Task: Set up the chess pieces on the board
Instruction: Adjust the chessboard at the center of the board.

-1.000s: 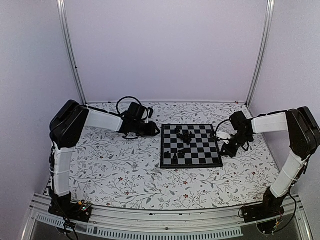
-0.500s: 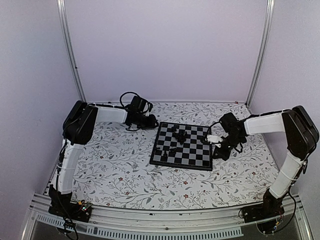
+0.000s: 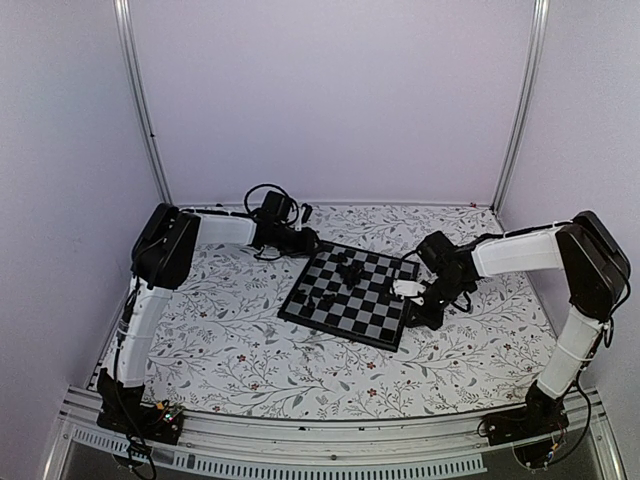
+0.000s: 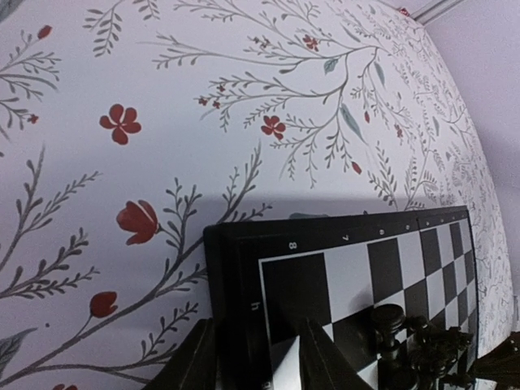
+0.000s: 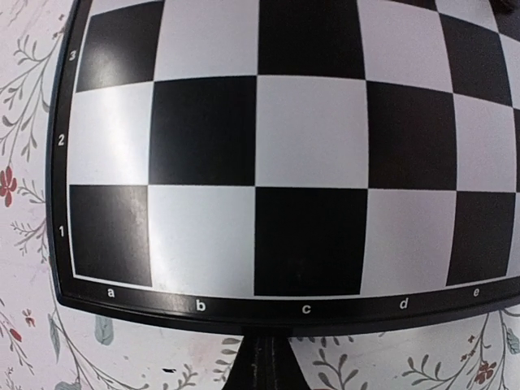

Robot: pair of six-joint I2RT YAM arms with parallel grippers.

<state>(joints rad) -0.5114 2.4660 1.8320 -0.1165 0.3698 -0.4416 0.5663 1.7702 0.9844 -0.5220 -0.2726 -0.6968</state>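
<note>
left gripper (image 4: 260, 361) stands part spread, its fingers (image 4: 199, 361) astride the far-left corner rim of the chessboard (image 3: 365, 322). right gripper (image 5: 264, 366) is pressed together, tip against the right border by the letter c. the board lies skewed on the floral cloth (image 3: 220, 340). this looks like positioning the board, not yet placing. next likely calls for squaring it, then fine pinches. black chess pieces (image 3: 347, 275) huddle mid-board, tiny and dark, some perhaps toppled.

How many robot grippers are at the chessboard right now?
2: left gripper at the far corner of the chessboard, right gripper at its right edge.
</note>
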